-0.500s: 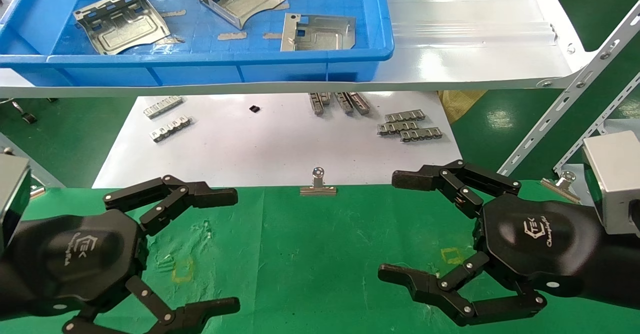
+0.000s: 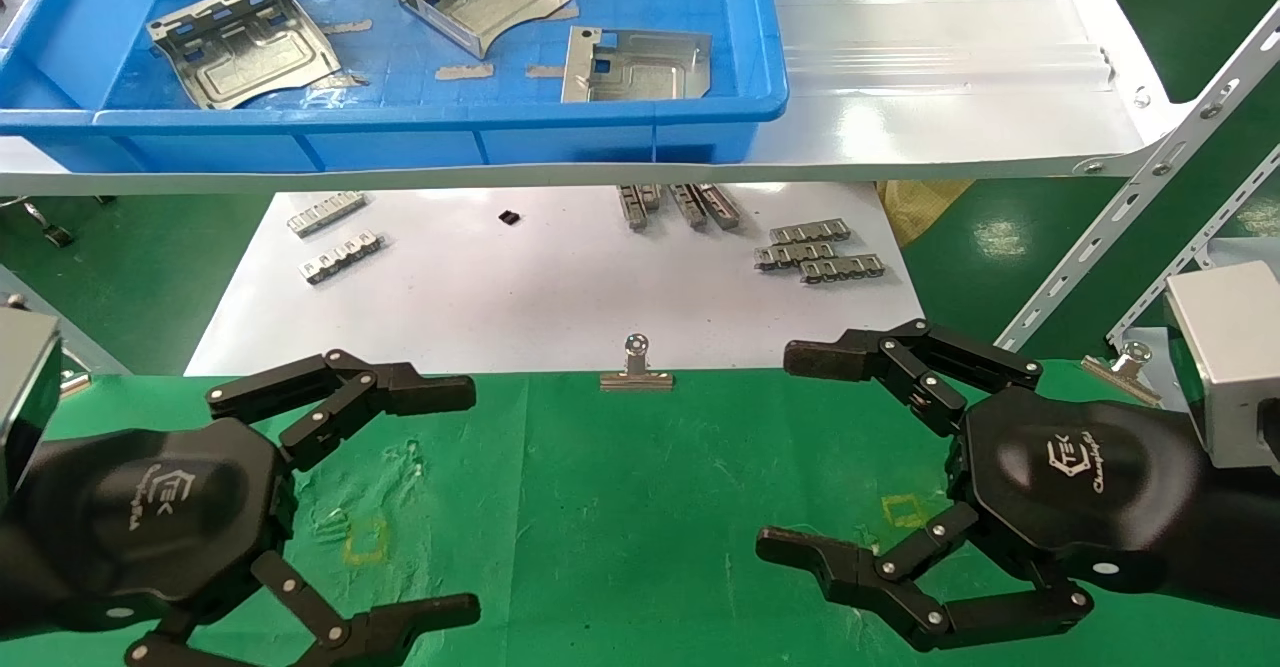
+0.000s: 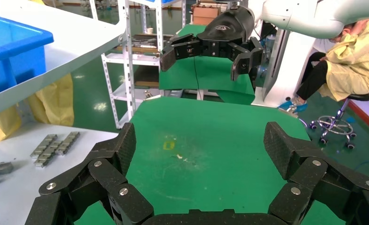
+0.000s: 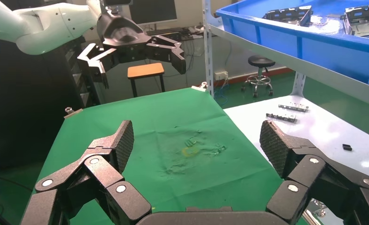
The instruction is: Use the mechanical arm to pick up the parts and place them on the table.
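Note:
Three silvery stamped metal parts lie in the blue bin (image 2: 420,137) on the white shelf: one at the left (image 2: 243,40), one in the middle (image 2: 485,2), one at the right (image 2: 637,65). My left gripper (image 2: 455,497) is open and empty above the green cloth table (image 2: 620,507) at its left side. My right gripper (image 2: 790,452) is open and empty above the table at its right side. Both are clear of the bin. The left wrist view shows its own open gripper (image 3: 199,145) and the right one beyond. The right wrist view shows its gripper (image 4: 196,140) open.
A white sheet (image 2: 520,287) with small grey slotted strips (image 2: 815,252) lies beyond the table under the shelf (image 2: 950,87). A silver binder clip (image 2: 636,367) holds the cloth's far edge. Slanted white shelf struts (image 2: 1140,187) stand at the right. Yellow squares (image 2: 365,537) mark the cloth.

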Robot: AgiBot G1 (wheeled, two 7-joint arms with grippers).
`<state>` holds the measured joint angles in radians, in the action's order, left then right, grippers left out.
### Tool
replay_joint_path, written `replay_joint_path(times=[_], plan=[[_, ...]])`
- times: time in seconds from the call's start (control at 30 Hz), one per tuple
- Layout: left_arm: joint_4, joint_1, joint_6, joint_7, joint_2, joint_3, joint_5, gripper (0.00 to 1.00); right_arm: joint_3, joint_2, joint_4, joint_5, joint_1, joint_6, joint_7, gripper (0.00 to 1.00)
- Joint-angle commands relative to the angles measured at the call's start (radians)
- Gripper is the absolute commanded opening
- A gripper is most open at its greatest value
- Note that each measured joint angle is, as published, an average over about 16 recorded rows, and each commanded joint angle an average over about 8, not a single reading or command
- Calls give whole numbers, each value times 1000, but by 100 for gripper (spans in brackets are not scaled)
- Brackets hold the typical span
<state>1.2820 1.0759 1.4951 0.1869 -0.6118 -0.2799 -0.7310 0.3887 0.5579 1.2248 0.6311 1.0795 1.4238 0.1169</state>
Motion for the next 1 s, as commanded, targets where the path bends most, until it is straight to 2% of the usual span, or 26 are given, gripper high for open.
replay_joint_path(times=[0.03,0.57,0.83,1.0], plan=[[0,0,0,0,0,0,0,100,0,0,0,0,0,0,0,100],[0,0,0,0,0,0,0,100,0,0,0,0,0,0,0,99],[0,0,0,0,0,0,0,100,0,0,0,0,0,0,0,0],[0,0,0,0,0,0,0,100,0,0,0,0,0,0,0,0]])
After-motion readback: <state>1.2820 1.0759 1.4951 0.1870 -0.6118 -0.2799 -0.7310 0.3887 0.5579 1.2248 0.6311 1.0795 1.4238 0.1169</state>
